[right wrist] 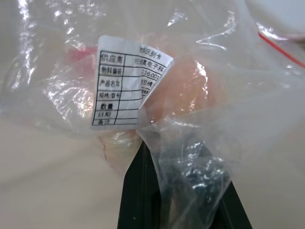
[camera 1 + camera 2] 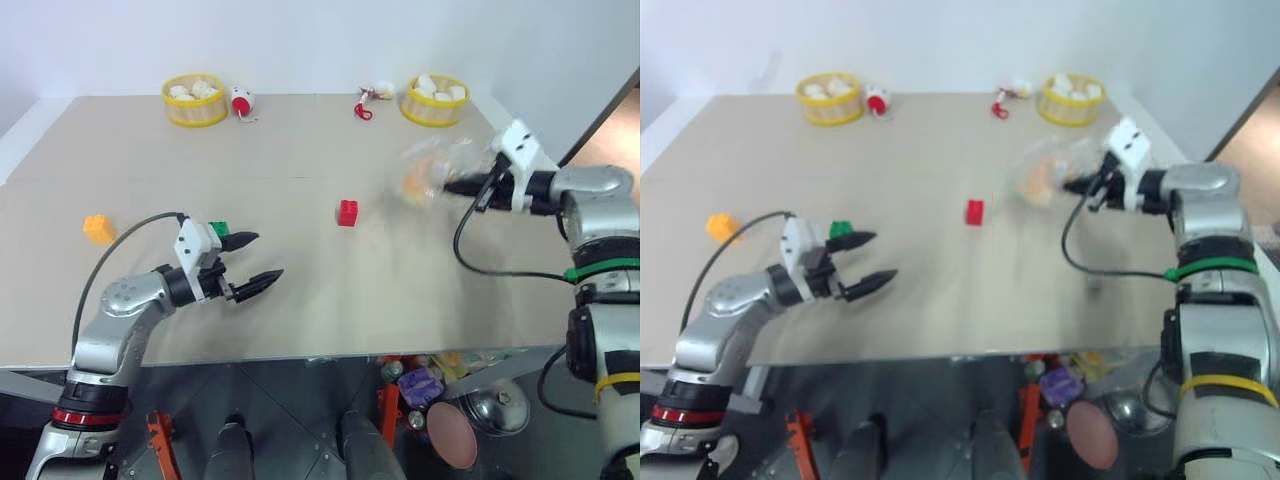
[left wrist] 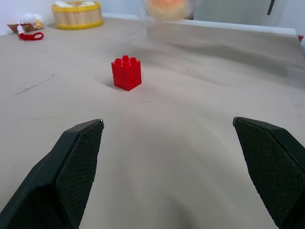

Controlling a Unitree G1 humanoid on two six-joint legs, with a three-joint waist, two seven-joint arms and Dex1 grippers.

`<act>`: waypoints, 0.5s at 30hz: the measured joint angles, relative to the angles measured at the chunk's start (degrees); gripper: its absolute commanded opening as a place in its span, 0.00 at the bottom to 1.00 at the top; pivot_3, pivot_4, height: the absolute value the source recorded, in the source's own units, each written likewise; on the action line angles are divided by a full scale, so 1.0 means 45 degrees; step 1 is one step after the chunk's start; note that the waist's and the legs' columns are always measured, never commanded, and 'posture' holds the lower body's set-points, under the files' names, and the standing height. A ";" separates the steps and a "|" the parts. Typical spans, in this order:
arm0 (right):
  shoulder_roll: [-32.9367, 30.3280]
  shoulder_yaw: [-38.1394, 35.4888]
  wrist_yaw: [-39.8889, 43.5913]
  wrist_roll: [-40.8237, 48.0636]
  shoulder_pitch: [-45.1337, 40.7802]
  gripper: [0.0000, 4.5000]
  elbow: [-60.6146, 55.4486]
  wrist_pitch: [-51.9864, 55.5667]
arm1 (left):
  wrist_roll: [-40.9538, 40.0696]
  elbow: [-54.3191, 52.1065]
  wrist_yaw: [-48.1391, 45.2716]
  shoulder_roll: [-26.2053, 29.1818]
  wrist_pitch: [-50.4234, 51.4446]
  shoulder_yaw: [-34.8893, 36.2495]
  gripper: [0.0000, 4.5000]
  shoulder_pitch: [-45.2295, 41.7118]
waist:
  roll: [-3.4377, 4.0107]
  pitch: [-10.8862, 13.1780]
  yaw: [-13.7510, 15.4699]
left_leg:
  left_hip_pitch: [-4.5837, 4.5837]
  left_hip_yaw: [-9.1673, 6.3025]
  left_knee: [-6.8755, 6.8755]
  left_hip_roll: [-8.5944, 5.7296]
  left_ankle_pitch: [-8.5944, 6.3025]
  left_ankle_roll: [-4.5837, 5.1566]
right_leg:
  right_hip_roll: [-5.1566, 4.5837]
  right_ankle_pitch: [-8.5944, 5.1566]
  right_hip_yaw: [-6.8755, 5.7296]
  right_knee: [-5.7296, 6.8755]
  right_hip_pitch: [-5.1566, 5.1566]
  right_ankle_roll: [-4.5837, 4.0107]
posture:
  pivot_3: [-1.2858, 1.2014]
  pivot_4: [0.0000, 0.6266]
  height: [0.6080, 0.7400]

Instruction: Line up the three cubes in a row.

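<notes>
Three cubes lie apart on the tan table [image 2: 330,300]: an orange-yellow cube [image 2: 99,229] at the left, a green cube [image 2: 217,230] partly hidden behind my left wrist, and a red cube [image 2: 347,212] near the middle. My left gripper [image 2: 255,262] hovers open and empty just right of the green cube, pointing at the red cube [image 3: 127,72]. At the right, raised above the table, my right gripper [image 2: 455,186] is shut on a clear plastic bag [image 2: 428,172] with an orange snack inside. The bag [image 1: 143,95] drapes over the black fingers [image 1: 143,191].
Two round yellow baskets [image 2: 195,100] [image 2: 434,100] with white pieces stand along the far edge. Small red-and-white items [image 2: 242,101] [image 2: 363,108] lie beside them. Below the table's near edge, clutter [image 2: 440,390] sits on the floor.
</notes>
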 measured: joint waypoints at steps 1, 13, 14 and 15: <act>0.0069 0.0013 -0.1084 -0.0305 -0.0047 0.09 0.0376 -0.0043 | 0.0032 0.0030 -0.0017 -0.0060 -0.0030 -0.0108 1.00 -0.0002 | 0.0000 0.0000 0.0015 | -0.0001 0.0001 -0.0004 0.0000 0.0000 -0.0001 | 0.0000 -0.0009 0.0000 -0.0001 0.0003 0.0006 | 0.52 0.24 1.00; 0.1760 -0.0423 -0.6787 -0.1062 0.0612 1.00 0.1940 -0.0108 | 0.0259 0.0009 0.0205 -0.0125 -0.0070 -0.0240 1.00 0.0067 | 0.0007 0.0004 0.0010 | -0.0001 0.0000 -0.0023 -0.0004 0.0014 0.0017 | 0.0000 -0.0021 0.0005 0.0000 0.0019 0.0014 | 0.52 0.24 1.00; 0.1820 -0.0723 -0.7083 -0.0885 0.0604 1.00 0.2009 -0.0007 | 0.0246 -0.0109 0.0229 -0.0122 -0.0045 -0.0235 1.00 0.0166 | 0.0007 0.0003 0.0010 | -0.0001 0.0000 -0.0022 -0.0005 0.0016 0.0018 | 0.0000 -0.0020 0.0006 0.0000 0.0022 0.0014 | 0.52 0.24 1.00; 0.1823 -0.0849 -0.7249 -0.0773 0.0604 1.00 0.2057 0.0043 | 0.0240 -0.0189 0.0237 -0.0121 -0.0027 -0.0228 1.00 0.0244 | 0.0007 0.0004 0.0010 | -0.0001 0.0000 -0.0022 -0.0005 0.0016 0.0019 | 0.0000 -0.0020 0.0006 0.0000 0.0025 0.0015 | 0.52 0.24 1.00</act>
